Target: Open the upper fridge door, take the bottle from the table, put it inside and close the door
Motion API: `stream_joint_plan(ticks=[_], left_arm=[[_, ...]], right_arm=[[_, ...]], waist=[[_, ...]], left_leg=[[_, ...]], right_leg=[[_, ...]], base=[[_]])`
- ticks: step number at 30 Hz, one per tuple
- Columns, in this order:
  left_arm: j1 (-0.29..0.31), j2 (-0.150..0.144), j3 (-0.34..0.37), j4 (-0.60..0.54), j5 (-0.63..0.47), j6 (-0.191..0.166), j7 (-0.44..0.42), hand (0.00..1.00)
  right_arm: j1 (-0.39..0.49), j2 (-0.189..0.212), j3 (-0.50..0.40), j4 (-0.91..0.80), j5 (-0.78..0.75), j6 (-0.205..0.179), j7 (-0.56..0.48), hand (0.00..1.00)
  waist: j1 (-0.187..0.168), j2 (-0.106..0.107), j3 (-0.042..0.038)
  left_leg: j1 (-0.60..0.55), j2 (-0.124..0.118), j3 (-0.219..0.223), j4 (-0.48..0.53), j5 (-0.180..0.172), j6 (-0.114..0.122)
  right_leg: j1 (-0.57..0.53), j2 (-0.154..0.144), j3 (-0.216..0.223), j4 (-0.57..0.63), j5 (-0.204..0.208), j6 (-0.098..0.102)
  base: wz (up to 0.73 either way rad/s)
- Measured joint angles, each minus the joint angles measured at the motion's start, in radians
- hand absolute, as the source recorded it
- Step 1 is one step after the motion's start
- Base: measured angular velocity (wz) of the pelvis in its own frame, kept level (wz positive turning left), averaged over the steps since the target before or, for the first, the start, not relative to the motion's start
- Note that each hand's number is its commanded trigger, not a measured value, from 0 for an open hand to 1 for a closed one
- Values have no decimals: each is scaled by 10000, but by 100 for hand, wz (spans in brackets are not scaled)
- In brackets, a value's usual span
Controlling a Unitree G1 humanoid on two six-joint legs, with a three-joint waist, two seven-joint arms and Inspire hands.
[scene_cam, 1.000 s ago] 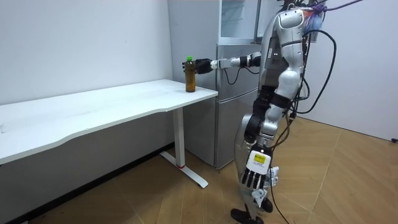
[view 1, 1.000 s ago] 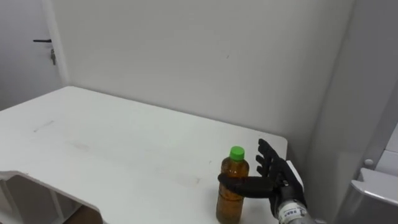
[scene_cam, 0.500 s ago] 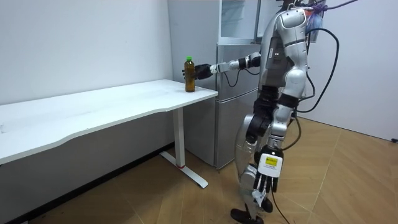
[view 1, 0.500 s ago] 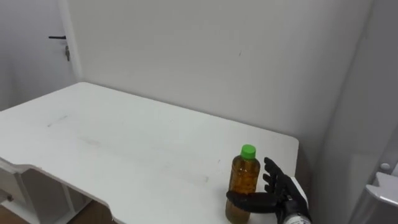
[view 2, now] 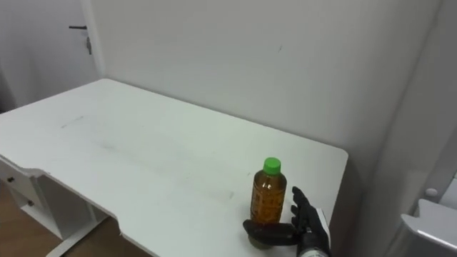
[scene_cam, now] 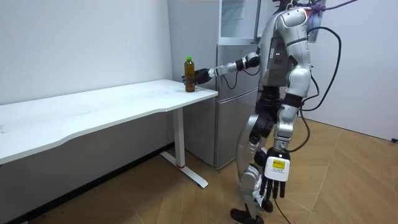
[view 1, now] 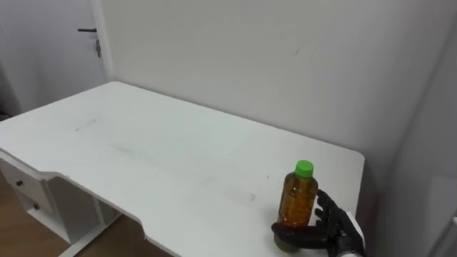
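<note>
White table point(view 1: 143, 143), bottle point(view 1: 298, 203) at 5 o'clock: right hand point(view 1: 337, 228) hooks its thumb round the base, left hand point(scene_cam: 273, 184) hangs slack; grasping step, apparently, next needing fingers closed, then lift.

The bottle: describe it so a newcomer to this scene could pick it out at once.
Start at the long white table against the wall and go to its end beside the grey fridge. There stands a clear plastic bottle of amber drink, the thumb of the black right hand round its base. Its green cap sets it apart on the white top.
</note>
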Motion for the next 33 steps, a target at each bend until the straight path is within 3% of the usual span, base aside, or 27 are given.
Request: stream_joint_plan(ticks=[11,17,21,33], left_arm=[[-58,2,13,14,-271,-297,-252,0],[1,9,33,4,-625,-386,-250,0],[31,9,11,-4,-742,-374,-250,0],[80,35,0,-4,-1146,-352,-267,0]], right_arm=[[-267,-51,-33,324,-19,-281,-314,0],[-314,-159,-35,605,-89,-595,-309,0],[-353,-437,-35,677,-84,-596,-314,0],[-604,-497,-50,1005,21,-612,-306,0]], waist=[[83,84,86],[291,82,62],[502,81,44],[494,148,56]], left_leg=[[-441,-1,-50,209,9,57],[-561,-5,-72,194,42,104],[-728,2,-42,202,62,134],[-868,-6,-31,216,84,169]], right_leg=[[-330,-26,-56,60,-16,-43],[-458,-55,-139,195,-18,-46],[-631,-100,-206,213,-38,-52],[-712,-150,-309,306,-39,-49]], base=[[1],[3],[3],[3]])
